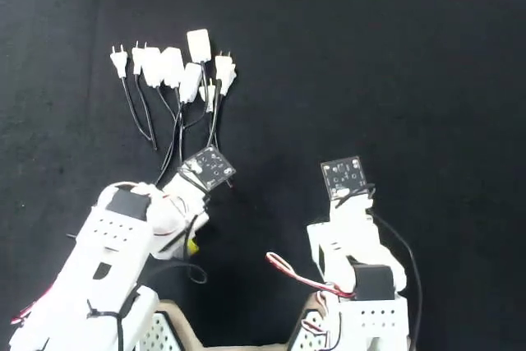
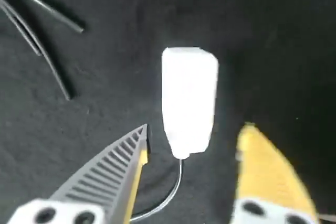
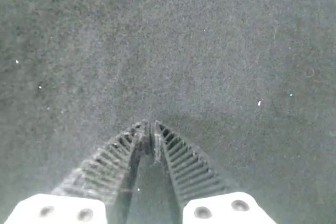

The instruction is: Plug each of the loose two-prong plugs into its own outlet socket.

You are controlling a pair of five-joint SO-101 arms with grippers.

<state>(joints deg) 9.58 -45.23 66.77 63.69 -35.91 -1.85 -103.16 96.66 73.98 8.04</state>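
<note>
Several white two-prong plugs and white blocks (image 1: 177, 71) lie in a bunch at the far left of the black cloth, their black cords (image 1: 168, 133) running toward my left arm (image 1: 131, 228). In the left wrist view a white socket block with a thin wire lies on the cloth between the fingers of my left gripper (image 2: 194, 140). That gripper is open, with a grey ribbed finger (image 2: 118, 163) and a yellow finger (image 2: 262, 169), neither touching the block. My right gripper (image 3: 150, 132) is shut on nothing, just above bare cloth.
My right arm (image 1: 353, 244) stands at the near right, apart from the plugs. Black cords (image 2: 37, 35) cross the cloth beside the left gripper. The black cloth (image 1: 394, 80) covers the whole table; its far edge meets clutter at the back.
</note>
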